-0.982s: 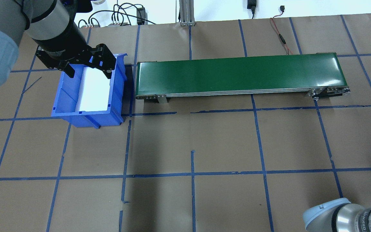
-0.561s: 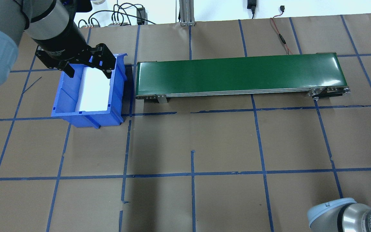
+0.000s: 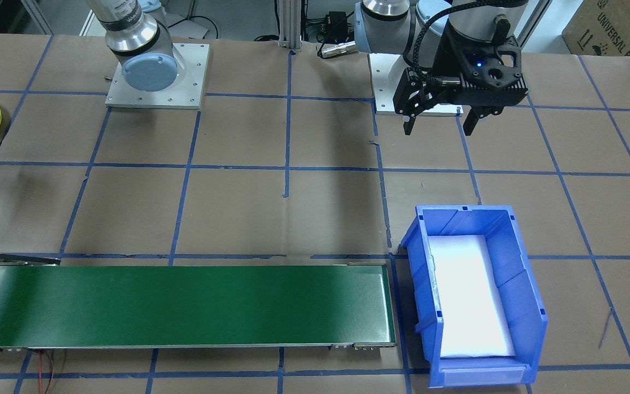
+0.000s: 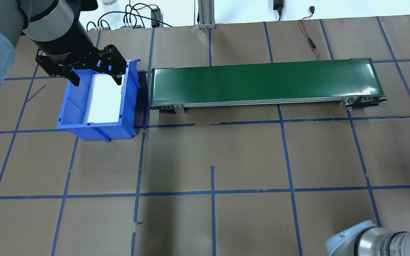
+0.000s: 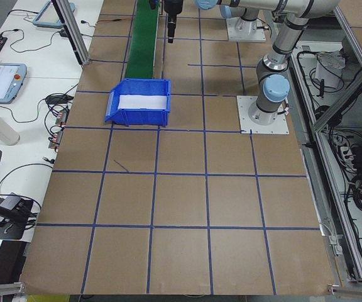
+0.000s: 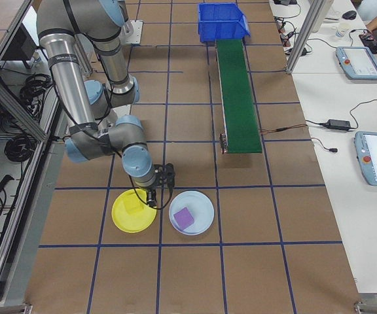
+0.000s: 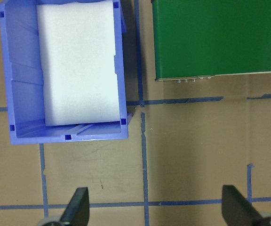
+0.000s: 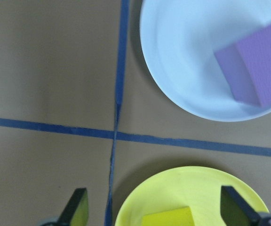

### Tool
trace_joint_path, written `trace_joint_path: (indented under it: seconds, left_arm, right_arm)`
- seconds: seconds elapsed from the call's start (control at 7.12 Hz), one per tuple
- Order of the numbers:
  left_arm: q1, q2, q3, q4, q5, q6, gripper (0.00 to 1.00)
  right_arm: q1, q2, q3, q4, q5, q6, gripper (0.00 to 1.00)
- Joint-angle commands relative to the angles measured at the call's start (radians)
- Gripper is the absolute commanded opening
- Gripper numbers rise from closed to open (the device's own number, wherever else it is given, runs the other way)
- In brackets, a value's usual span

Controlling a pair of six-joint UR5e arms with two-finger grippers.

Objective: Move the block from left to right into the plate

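A yellow block (image 6: pixel 133 207) is seen lying inside the yellow plate (image 6: pixel 122 221) on the desk (image 6: pixel 188 261). The right gripper (image 6: pixel 156 198) is held above the plate's edge with its jaws released and nothing grasped. The left gripper (image 4: pixel 94 79) is held above the desk beside the blue bin (image 4: pixel 69 110), jaws also spread apart and empty. A purple block (image 6: pixel 184 218) is seen in the white plate (image 6: pixel 201 204) just beside.

blue bin (image 3: pixel 476 295) | green conveyor (image 3: pixel 184 306) | purple block (image 6: pixel 184 218) in pale plate (image 6: pixel 203 203)

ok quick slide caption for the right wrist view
Open right gripper above a yellow plate holding a yellow block, beside a white plate holding a purple block.
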Motion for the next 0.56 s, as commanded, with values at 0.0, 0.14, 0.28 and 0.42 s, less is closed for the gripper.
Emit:
trace_joint_path:
  seconds: [0.0, 0.14, 0.28, 0.42]
  left_arm:
    - [0.0, 0.001, -0.001, -0.025, -0.001, -0.011, 1.0]
    - [0.0, 0.001, -0.004, -0.025, -0.001, -0.011, 1.0]
    - [0.0, 0.001, -0.007, -0.025, -0.003, -0.011, 1.0]
    - [0.0, 0.001, -0.007, -0.025, -0.003, -0.011, 1.0]
  right_arm:
    - [0.308, -0.038, -0.08, 0.04, -0.057, 0.247, 1.0]
    - [0.436, -0.073, -0.163, 0.165, -0.093, 0.422, 1.0]
    - [0.572, -0.122, -0.256, 0.32, -0.112, 0.614, 1.0]
    - [0.701, -0.145, -0.332, 0.435, -0.112, 0.789, 1.0]
